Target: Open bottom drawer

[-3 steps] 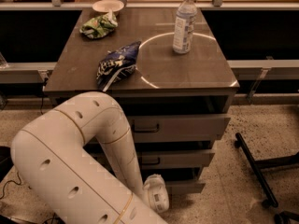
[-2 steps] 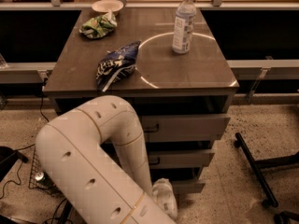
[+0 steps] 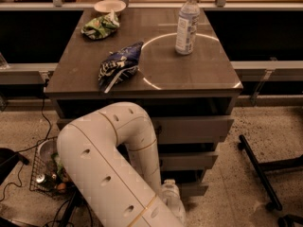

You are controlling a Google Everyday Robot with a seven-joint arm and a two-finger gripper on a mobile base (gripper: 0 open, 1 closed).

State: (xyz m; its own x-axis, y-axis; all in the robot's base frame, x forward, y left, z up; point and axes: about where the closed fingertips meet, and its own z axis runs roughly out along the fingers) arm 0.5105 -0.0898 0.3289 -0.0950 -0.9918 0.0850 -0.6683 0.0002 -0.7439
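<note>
"Where is the gripper [image 3: 171, 198]?"
"Low down by the floor, in front of the bottom drawer [image 3: 195, 189], right of its middle. I cannot tell if it is touching the drawer, or if it is spread or closed."
"And the drawer?"
"It is the lowest of the three fronts. It looks pushed in."
"What changed?"
"The big white arm [image 3: 109, 160] swung to the right. Its bend now hides the left half of the drawers. The gripper moved a little to the right. More of a wire basket [image 3: 45, 171] shows on the floor at the left."
"And the table top [image 3: 189, 74]?"
"Same as before. The bottle [image 3: 187, 22] is right of the middle, about halfway back. The blue bag [image 3: 118, 65] is by the front edge, left of the middle. The green bag [image 3: 99, 26] and bowl [image 3: 110, 6] are at the back left corner."
</note>
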